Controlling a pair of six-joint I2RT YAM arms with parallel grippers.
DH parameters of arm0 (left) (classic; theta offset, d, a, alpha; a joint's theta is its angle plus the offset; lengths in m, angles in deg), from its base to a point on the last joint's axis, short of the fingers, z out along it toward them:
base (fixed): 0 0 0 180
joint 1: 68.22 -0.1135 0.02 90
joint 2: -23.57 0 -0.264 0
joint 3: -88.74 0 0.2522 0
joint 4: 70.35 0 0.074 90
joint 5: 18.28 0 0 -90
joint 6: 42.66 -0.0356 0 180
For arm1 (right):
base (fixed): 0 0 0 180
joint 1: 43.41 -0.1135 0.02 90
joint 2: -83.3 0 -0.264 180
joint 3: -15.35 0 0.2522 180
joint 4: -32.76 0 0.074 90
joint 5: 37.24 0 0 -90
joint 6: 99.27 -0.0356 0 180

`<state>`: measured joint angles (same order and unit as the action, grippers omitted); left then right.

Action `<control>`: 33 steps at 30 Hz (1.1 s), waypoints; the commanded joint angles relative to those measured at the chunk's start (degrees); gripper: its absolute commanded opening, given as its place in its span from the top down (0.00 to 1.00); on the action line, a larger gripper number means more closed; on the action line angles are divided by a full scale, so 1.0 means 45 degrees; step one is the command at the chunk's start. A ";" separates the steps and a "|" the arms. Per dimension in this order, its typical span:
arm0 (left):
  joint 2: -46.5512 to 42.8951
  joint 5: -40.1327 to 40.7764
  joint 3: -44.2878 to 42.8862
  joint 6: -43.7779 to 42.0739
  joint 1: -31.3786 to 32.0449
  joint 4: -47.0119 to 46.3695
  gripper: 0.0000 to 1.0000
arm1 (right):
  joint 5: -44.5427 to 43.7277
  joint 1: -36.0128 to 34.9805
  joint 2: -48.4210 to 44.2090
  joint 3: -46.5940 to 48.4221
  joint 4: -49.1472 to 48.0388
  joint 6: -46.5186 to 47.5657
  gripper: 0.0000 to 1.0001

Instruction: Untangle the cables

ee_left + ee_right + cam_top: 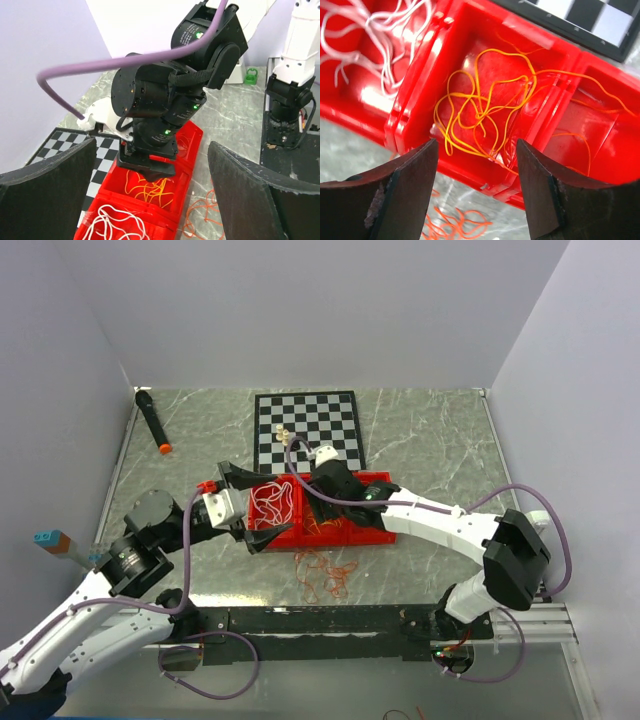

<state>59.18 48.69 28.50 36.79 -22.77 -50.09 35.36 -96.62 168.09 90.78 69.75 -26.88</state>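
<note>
top external: you've got a red tray (372, 480) on the table (430, 440), on the near side of the chessboard (305, 425). white cables (272, 502) sit bunched in its left compartment. yellow-orange cables (322, 528) are in the middle one. red-orange cables (325, 575) lie loose on the table just in front of the tray, outside it. left hand (248, 508) is at the tray's left end, fingers spread wide. right hand (316, 496) points down over the middle compartment. black stick (152, 420) w/ orange tip lies far left, well apart.

left wrist: your left hand is wide open, nothing btwn the fingers. white bunch is low in frame, the yellow-orange one beyond it, right under the right hand. red-orange strands are on the table to the right of the tray.

right wrist: right hand's fingers stand apart, holding nothing, over the yellow-orange tangle; can't tell if they touch it. a few yellow strands run over the divider into the next compartment. white bunch is at upper left, red-orange loops at the bottom edge.
</note>
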 commanded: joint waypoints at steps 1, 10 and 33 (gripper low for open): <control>-0.0122 0.0117 -0.0472 0.0683 -0.0178 0.0040 0.04 | 0.1075 0.0047 0.0237 0.0454 0.0481 0.2502 0.34; -0.0278 0.0156 -0.0375 0.0742 -0.0256 -0.0078 0.04 | 0.0978 -0.0128 0.0667 0.1040 0.1634 0.4887 0.35; -0.0356 0.0019 -0.0316 0.0566 -0.0256 -0.0214 0.03 | -0.1482 -0.1242 0.2035 0.1648 0.3336 0.6803 0.39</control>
<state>58.15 49.11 28.28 39.31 -23.67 -47.18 32.06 -101.52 178.91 99.48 82.95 1.21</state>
